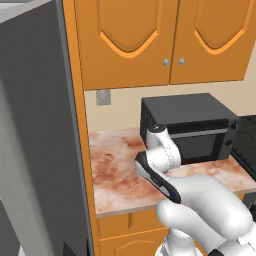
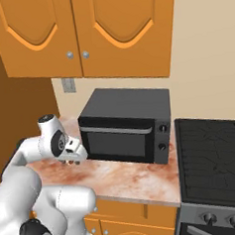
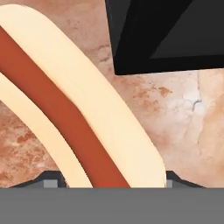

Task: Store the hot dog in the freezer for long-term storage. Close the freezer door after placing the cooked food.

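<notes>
The hot dog [image 3: 87, 109], a tan bun with a red sausage along its middle, lies on the marbled counter [image 3: 175, 113] and looms large in the hand view. My gripper [image 3: 111, 181] is straight over it and open, one fingertip [image 3: 50, 182] on each side of the bun. From the right base view the gripper [image 2: 73, 160] is down at the counter, just left of the microwave's front. A tall grey fridge panel [image 1: 35, 150] stands at the left; the freezer's shelves and the door's handle are out of view.
The black microwave [image 1: 195, 127] sits at the back of the counter [image 1: 115, 175], close to the hand. A dark stove [image 2: 212, 157] borders the counter on the right. Orange wall cabinets [image 1: 150, 40] hang overhead.
</notes>
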